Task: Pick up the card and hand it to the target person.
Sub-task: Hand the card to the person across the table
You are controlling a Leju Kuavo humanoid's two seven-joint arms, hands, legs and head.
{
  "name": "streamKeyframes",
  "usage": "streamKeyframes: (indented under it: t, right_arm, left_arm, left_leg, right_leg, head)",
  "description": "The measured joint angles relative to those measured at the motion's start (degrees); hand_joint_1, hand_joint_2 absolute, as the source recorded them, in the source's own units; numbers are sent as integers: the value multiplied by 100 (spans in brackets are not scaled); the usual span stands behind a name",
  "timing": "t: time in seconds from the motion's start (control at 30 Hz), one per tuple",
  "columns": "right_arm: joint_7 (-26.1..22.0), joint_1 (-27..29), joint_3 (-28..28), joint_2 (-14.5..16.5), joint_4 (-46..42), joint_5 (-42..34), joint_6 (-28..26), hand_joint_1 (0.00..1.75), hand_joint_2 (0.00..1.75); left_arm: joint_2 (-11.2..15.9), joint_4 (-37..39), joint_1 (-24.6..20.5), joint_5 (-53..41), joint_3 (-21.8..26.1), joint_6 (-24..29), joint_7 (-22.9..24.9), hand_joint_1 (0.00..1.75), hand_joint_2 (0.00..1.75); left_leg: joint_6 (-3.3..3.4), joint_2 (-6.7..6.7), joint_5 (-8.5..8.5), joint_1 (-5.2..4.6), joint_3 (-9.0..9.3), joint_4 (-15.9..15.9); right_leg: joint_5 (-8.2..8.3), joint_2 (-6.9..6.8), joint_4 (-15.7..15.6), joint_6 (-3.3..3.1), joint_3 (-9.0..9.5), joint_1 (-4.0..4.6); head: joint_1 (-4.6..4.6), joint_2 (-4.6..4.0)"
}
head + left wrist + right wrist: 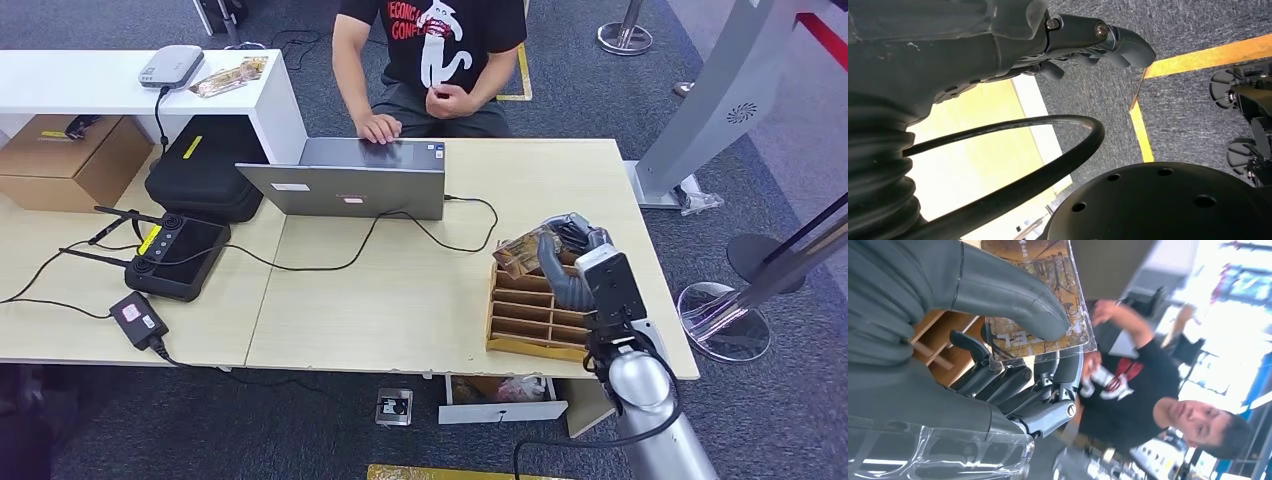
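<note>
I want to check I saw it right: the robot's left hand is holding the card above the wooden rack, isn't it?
Not quite. The right hand holds the card above the wooden rack, as the head view shows; the right wrist view shows its thumb pressing on the card.

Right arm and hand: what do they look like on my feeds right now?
The right arm is a silver tube with a black cable looped alongside. A pale boxy wrist module tops it. The right hand has a grey ribbed cover, thick grey thumb and darker metal-jointed fingers.

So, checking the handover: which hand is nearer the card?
Right. The right hand holds the card between thumb and fingers above the wooden rack. The left hand hangs over carpet, away from it.
</note>
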Motion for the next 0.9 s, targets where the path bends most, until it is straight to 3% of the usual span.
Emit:
streamKeyframes:
  t: [0.23, 0.7, 0.73, 0.83, 0.87, 0.9]
  right_arm:
    - [107, -444, -55, 131, 51, -34, 131, 175, 175]
    - [258, -2154, 206, 314, 2022, 1326, -1036, 170, 175]
    - [273, -2269, 216, 331, 2196, 1377, -1083, 161, 175]
    - [293, -2581, 270, 388, 2689, 1489, -1188, 34, 175]
    - [300, -2672, 292, 410, 2834, 1516, -1209, 0, 175]
    - [309, -2755, 308, 434, 2973, 1535, -1221, 0, 175]
  left_arm:
    - [0, 0, -9, -84, 0, -4, 0, 0, 175]
    - [15, 0, -46, -364, 0, 0, 9, 0, 175]
    - [19, 0, -49, -379, 0, 0, 9, 0, 175]
    - [29, -1, -54, -399, 0, 0, 9, 0, 175]
    - [32, -2, -55, -396, 0, 0, 9, 0, 175]
    - [35, -2, -56, -391, 0, 0, 9, 0, 175]
  left_leg:
    - [-1, 0, 1, 1, 0, 0]
    - [-5, -1, 11, 1, -1, 0]
    - [-5, -2, 11, 1, -1, 0]
    - [-7, -3, 12, 2, -2, 0]
    - [-7, -3, 12, 2, -2, 0]
    - [-8, -3, 12, 2, -2, 0]
  right_leg:
    - [0, 0, 1, 0, 0, 0]
    - [8, -1, 4, -8, 1, 0]
    - [8, -1, 4, -8, 1, 0]
    - [8, -2, 5, -8, 0, 1]
    - [8, -2, 5, -8, 0, 1]
    - [9, -1, 5, -8, 0, 1]
  head:
    - [0, 0]
    - [-1, 0]
    - [-1, 0]
    - [-1, 0]
    - [0, 0]
    - [-1, 0]
